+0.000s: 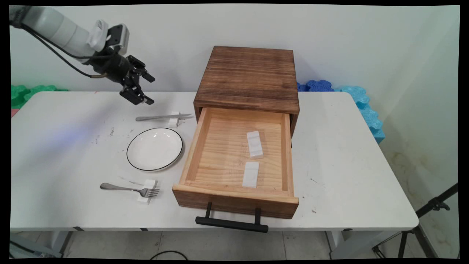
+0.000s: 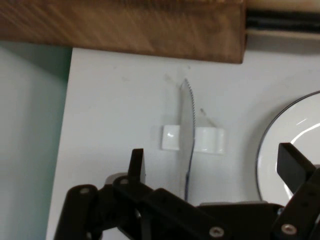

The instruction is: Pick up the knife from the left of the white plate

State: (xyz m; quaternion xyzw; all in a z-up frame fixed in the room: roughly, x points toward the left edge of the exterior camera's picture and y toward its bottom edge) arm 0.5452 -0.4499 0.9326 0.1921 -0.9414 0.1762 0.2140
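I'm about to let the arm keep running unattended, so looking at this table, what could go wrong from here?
1. The knife lies balanced on a small white rest; the open hand, hovering well above, could tip it off if it comes down off-centre.
2. The plate sits close beside the knife, so a wide finger might clip its rim.
3. The open drawer overhangs the table's near edge; a bump could shift it.

No legible text, label, brand or number on anything in view.

White arm (image 1: 62, 29) with black cables, ending in black jaws (visible silver screws).
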